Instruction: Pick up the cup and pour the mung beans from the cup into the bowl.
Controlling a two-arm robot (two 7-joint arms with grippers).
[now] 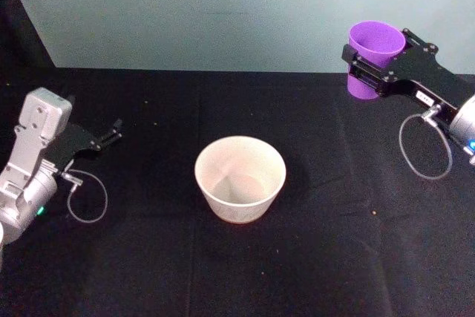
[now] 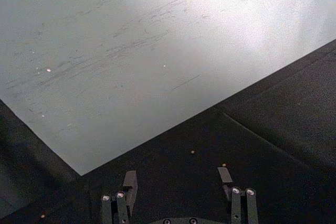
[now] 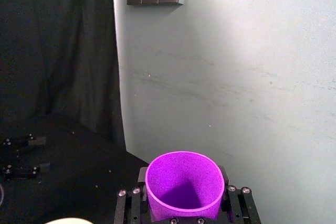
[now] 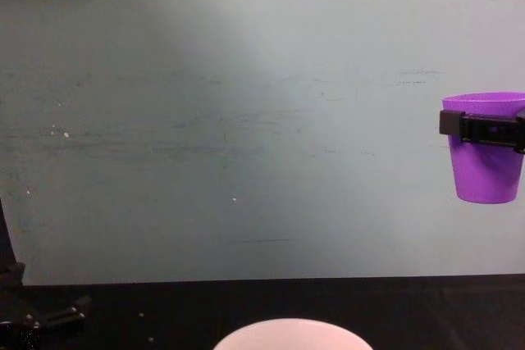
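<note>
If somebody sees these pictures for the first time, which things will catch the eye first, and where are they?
The bright-purple cup stands out first: the right gripper holds it upright, high at the far right, against the pale wall. Next comes the wide pale bowl, standing in the middle of the black table. The left gripper rests open, low on the left.
</note>
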